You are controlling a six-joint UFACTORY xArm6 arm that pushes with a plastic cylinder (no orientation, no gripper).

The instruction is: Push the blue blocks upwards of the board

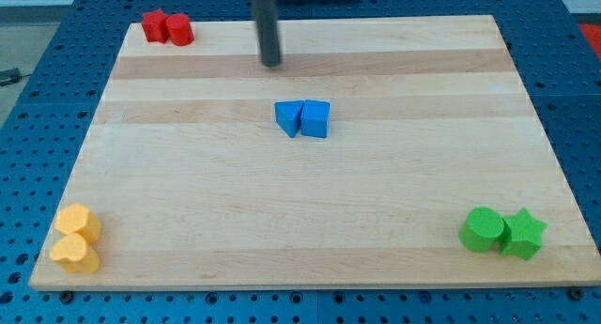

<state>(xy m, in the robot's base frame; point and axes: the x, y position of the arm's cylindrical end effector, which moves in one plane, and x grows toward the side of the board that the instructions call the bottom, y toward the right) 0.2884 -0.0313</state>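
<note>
My tip (pixel 271 63) touches nothing and sits above the two blue blocks (pixel 302 118), slightly to the view's left (wrong side for pushing up). They're touching, mid-board, so I'd circle below first.

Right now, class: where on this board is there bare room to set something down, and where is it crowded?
Bare: the wide band between the two blue blocks and the bottom edge, flanked by yellow blocks and green blocks; also the top right. Crowded: the red blocks corner and around my tip.
</note>
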